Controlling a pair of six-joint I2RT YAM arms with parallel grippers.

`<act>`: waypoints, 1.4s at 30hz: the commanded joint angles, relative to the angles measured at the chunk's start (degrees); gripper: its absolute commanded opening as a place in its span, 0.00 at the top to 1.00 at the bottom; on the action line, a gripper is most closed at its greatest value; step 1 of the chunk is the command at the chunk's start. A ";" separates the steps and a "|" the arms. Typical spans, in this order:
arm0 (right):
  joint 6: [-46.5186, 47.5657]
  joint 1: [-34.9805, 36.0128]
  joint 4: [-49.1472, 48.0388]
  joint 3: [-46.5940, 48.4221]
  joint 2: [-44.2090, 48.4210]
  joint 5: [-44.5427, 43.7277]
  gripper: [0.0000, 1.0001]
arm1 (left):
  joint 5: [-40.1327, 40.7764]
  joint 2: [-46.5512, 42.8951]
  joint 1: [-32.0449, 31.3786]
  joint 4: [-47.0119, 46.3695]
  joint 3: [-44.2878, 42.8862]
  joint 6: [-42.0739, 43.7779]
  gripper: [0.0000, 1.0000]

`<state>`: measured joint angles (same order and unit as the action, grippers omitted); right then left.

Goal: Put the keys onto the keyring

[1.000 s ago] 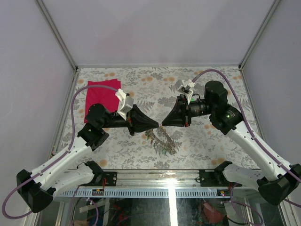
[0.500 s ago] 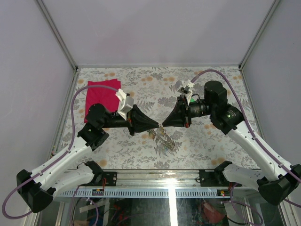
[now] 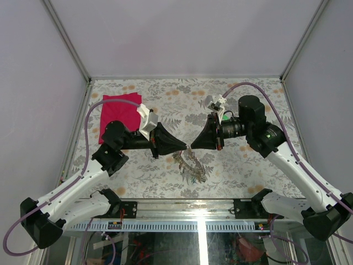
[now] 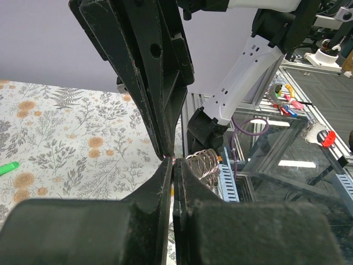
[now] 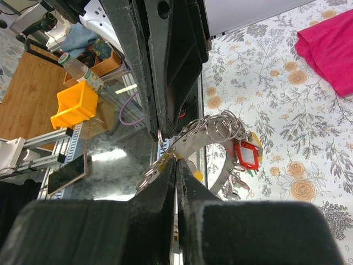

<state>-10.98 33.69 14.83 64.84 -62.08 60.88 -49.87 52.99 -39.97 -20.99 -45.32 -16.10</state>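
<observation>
My two grippers meet tip to tip above the middle of the table, the left gripper (image 3: 186, 147) coming from the left and the right gripper (image 3: 192, 147) from the right. Below them hangs the keyring (image 3: 191, 162), a flat grey metal arc (image 5: 219, 148) fringed with wire split rings and keys, among them a red-headed one (image 5: 246, 155). The right gripper (image 5: 176, 161) is shut on the keyring's near end. The left gripper (image 4: 172, 163) is shut on a thin wire split ring at that same end, next to a coil of rings (image 4: 202, 162).
A red cloth (image 3: 118, 113) lies at the back left of the flowered table (image 3: 242, 165). A small green piece (image 4: 6, 167) lies on the table, seen in the left wrist view and the top external view. The metal frame rail (image 3: 182, 205) runs along the near edge.
The right gripper's jaws have closed onto the keyring's end. Both arms stay almost where they were, and the hanging keyring has barely shifted.
</observation>
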 commanded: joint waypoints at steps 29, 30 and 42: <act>7.73 0.50 0.81 -4.76 13.76 -19.44 0.43 | 7.14 -0.14 -0.01 3.77 -4.55 4.05 1.00; 8.79 0.50 2.15 -4.21 13.60 -19.44 0.40 | 7.57 0.11 -0.02 4.65 -4.83 4.43 1.00; 13.94 0.56 8.54 -2.38 15.26 -29.52 0.36 | 13.24 4.43 -0.04 14.92 -10.18 7.46 1.00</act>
<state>0.93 33.98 22.31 58.89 -48.18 36.49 -40.23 56.31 -39.97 -7.31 -51.68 -10.46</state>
